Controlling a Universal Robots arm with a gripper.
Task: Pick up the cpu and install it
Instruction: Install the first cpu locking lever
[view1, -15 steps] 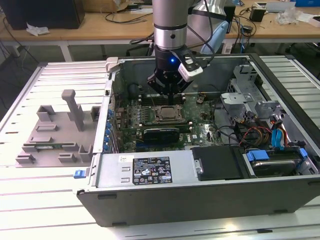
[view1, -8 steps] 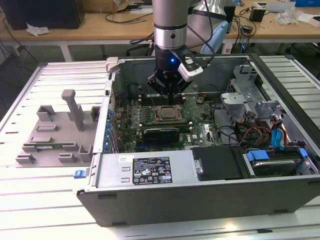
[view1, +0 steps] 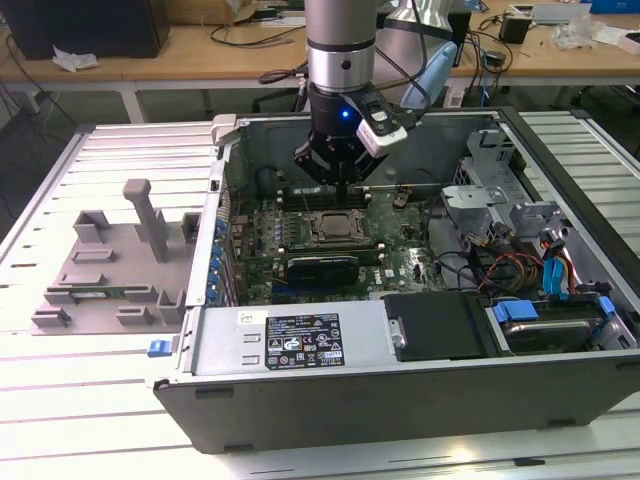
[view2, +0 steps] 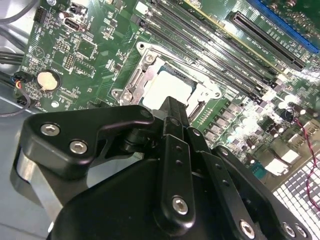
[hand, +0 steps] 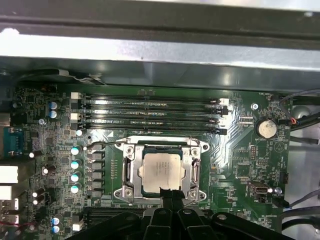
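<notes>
Exterior view shows the arm reaching down into an open computer case (view1: 420, 400) that lies on the slatted counter (view1: 60, 420), with the tool (view1: 343, 186) hanging just above the motherboard (view1: 400, 262). Both wrist views place the cpu (hand: 161, 172) already lying flat inside the socket frame (hand: 128, 170), its silver top facing up; the tool's fingers (view2: 176, 112) are drawn together into a narrow tip just above the chip's near edge, holding nothing, and whether the tip touches it I cannot tell. I judge the cpu to be light, stiff and slick on its metal lid, with a delicate contact face beneath, so it is best taken by two opposite edges and kept level. Around it the hinged metal frame stands close on all sides, leaving little room for fingers. The memory slots (hand: 150, 114) run just beside the socket, a row of capacitors (hand: 75, 169) lines another side, and a coin cell (hand: 265, 128) sits farther off. A grey tray (view1: 110, 270) rests on the counter outside the case, at the exterior view's left.
</notes>
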